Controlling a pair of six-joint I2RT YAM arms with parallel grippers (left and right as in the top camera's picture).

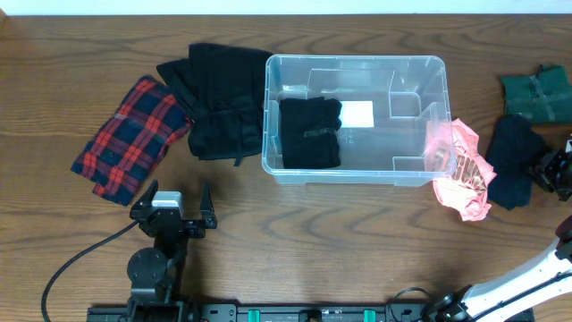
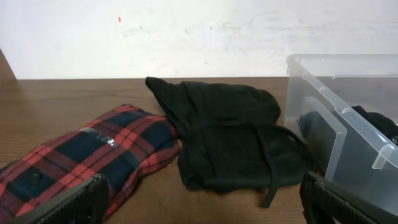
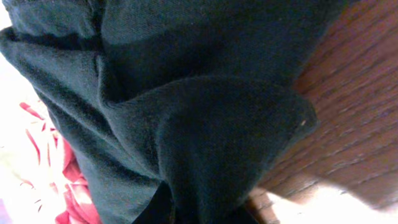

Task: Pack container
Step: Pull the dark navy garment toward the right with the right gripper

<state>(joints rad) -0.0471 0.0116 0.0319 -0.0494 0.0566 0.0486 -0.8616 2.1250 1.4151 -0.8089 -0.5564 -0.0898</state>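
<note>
The container [image 1: 356,64], clear and colourless, sits on the wooden desk [image 1: 357,250] a little right of centre, its long side running left to right; a folded black garment [image 1: 310,134] lies flat in its left part, just beside the white label [image 1: 358,114] on its base; the moulded ribs stand along the inside of its right wall. Outside it, a loose black garment [image 1: 222,100] lies against the left wall, partly overlapping a red plaid garment [image 1: 130,134] further left. A crumpled pink garment [image 1: 463,172] touches the container's right front corner; a dark bundle [image 1: 517,159] lies just beside it, and a green garment [image 1: 536,94] lies behind that, near the desk's right edge. The left gripper [image 1: 176,201] hovers over bare desk in front of the plaid garment, its jaws spread wide and holding nothing. The right gripper [image 1: 550,170] is at the right edge of the dark bundle; its wrist camera is filled with bunched dark cloth pressed close, with pink showing at one side; its jaws have closed on the cloth.
</note>
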